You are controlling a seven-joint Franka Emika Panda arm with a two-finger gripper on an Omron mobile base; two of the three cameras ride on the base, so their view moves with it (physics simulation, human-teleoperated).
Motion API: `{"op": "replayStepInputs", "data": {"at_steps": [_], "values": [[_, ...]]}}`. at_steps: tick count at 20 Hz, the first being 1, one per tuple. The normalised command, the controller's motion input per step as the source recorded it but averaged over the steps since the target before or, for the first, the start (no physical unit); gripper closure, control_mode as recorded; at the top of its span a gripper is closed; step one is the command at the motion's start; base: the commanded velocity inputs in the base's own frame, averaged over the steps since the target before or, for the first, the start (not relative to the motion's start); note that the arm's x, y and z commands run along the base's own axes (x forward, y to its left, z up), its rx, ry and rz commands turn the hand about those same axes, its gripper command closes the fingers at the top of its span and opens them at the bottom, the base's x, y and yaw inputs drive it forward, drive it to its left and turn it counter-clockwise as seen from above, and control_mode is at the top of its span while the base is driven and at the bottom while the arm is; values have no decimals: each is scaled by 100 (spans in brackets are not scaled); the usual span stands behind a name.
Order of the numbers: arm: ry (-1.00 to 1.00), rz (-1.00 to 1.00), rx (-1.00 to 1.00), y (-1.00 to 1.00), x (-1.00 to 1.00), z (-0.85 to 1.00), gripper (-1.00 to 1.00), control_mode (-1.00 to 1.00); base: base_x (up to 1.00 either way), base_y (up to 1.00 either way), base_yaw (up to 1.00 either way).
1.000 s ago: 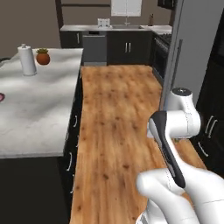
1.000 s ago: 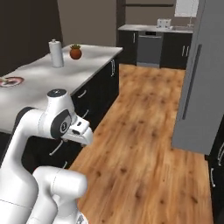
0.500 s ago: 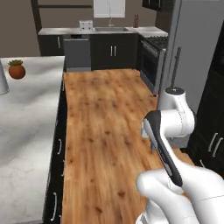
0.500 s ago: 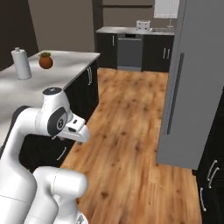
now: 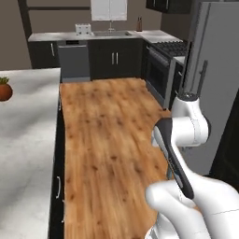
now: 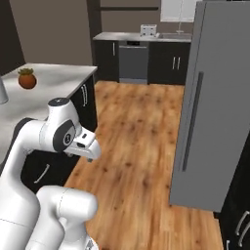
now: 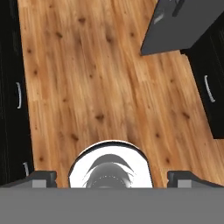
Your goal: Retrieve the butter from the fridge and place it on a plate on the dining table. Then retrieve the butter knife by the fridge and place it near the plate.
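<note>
On the left is the dining table [image 5: 25, 140], w/ a white-grey marble top, and a small orange pot [image 5: 4, 89] sits at its far end. No plate can be seen on the bit of table that shows. In the middle is the wood floor [image 5: 107, 135], and nothing lies on it. Far back is a counter w/ a sink [image 5: 111, 33] and a grey dishwasher [image 5: 74, 60]. The robot arm [image 5: 182, 135] is folded up close to its body, not reaching for anything. In the hand view the gripper [image 7: 109, 177] looks down at the floor, its two tips stand wide apart, and nothing is between them, so the hand is let go and empty. On the right is the fridge [image 6: 215, 107], tall and grey, and its door w/ the long handle [image 6: 191, 119] is open. The butter can't be seen; I think it's inside the fridge. The knife can't be seen either. So I'd say the job has hardly begun: fridge open, butter not out, plate and knife steps all left to do.
</note>
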Motion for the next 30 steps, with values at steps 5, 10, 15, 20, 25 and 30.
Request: {"op": "replayStepInputs", "data": {"at_steps": [5, 10, 15, 20, 25, 30], "values": [[0, 0, 0, 0, 0, 0, -100, 100, 99, 2, -5], [0, 0, 0, 0, 0, 0, -100, 100, 100, 28, -12], [0, 0, 0, 0, 0, 0, -100, 100, 100, 52, -16], [0, 0, 0, 0, 0, 0, -100, 100, 100, 29, -17], [0, 0, 0, 0, 0, 0, -100, 100, 100, 14, -23], [0, 0, 0, 0, 0, 0, -100, 100, 100, 24, -32]]}}
